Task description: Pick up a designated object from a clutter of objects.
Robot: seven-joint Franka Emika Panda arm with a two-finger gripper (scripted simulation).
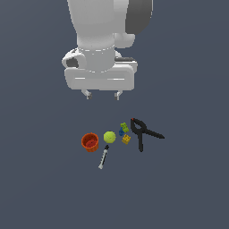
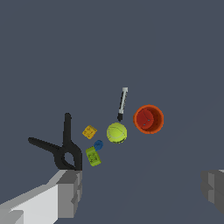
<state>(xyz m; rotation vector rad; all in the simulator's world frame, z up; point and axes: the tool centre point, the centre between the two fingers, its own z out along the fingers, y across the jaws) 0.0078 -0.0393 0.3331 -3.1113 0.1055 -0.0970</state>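
The end effector [image 1: 103, 95] hangs above the counter [image 1: 40, 179], jaws spread wide and holding nothing. The blue brick [image 1: 121, 132] lies well below it, toward five o'clock in the exterior view, wedged between the green brick [image 1: 124, 127] at twelve and the yellow brick [image 1: 126, 139] at five, with the yellow-green ball [image 1: 109, 137] just beside it at eight.

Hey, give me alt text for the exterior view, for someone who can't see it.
A white robot arm's open gripper hangs above a small clutter on a dark grey floor. From that view's left to right lie an orange-red cup, a yellow-green ball with a marker below it, green, blue and yellow bricks, and a black clamp.
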